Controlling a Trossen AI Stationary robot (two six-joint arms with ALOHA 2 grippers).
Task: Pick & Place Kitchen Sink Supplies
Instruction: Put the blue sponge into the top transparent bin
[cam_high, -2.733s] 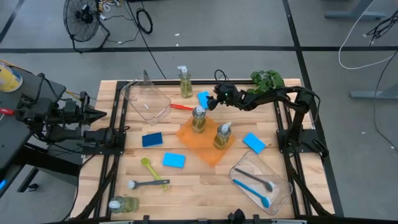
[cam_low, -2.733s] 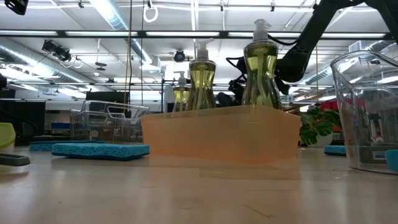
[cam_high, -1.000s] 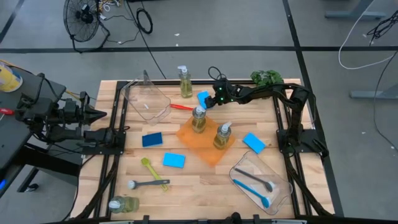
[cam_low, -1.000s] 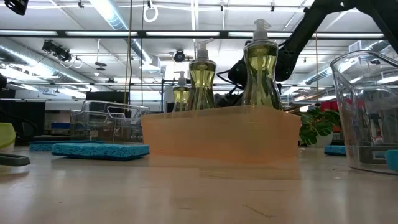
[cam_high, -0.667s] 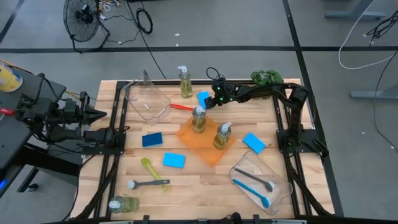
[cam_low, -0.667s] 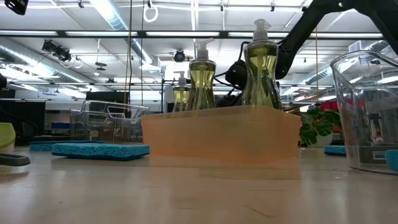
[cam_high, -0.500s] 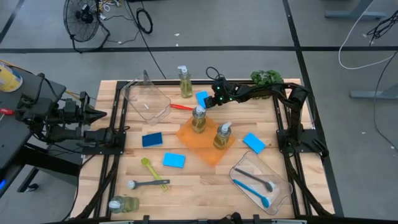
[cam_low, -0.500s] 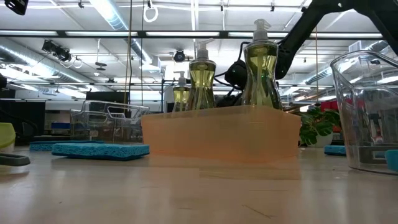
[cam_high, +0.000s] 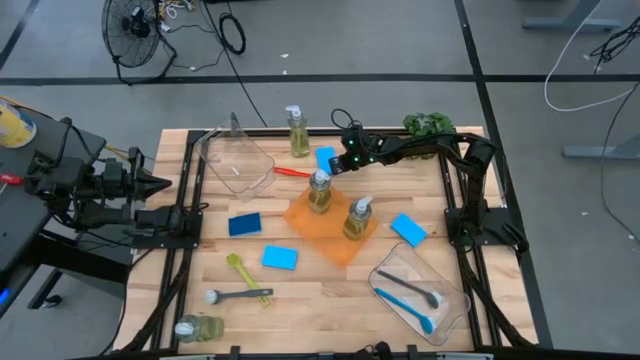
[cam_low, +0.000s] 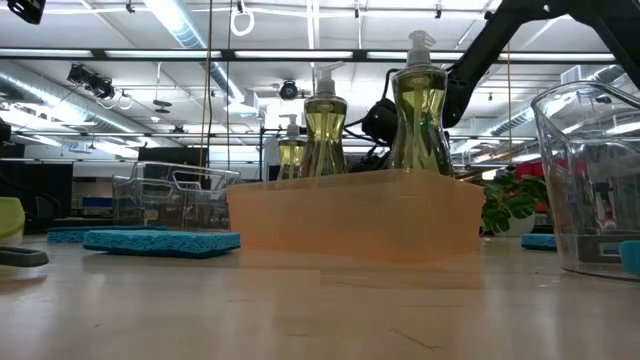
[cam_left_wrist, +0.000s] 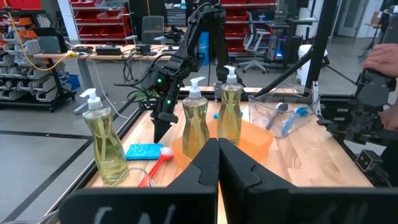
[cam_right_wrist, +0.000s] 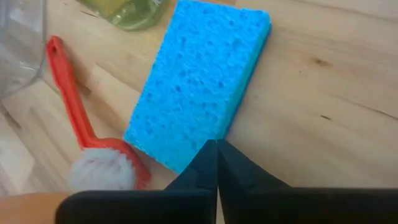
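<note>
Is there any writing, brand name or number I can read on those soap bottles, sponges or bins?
None can be read in any view.
Soap bottles: clear, no label shows.
Blue sponge and red brush: no print shows.
Clear bins: no marking shows.
Red shelf bins in the room behind: any labels are too small to read.

Blue sponge (cam_right_wrist: 198, 87) flat beside red brush (cam_right_wrist: 87, 140), perhaps touching.

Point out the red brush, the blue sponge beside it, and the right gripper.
red brush (cam_right_wrist: 69, 102): right wrist view, on its handle.
blue sponge (cam_right_wrist: 199, 81): right wrist view, middle of its top face.
right gripper (cam_right_wrist: 216, 148): right wrist view, where its shut fingertips meet at the sponge's edge.
</note>
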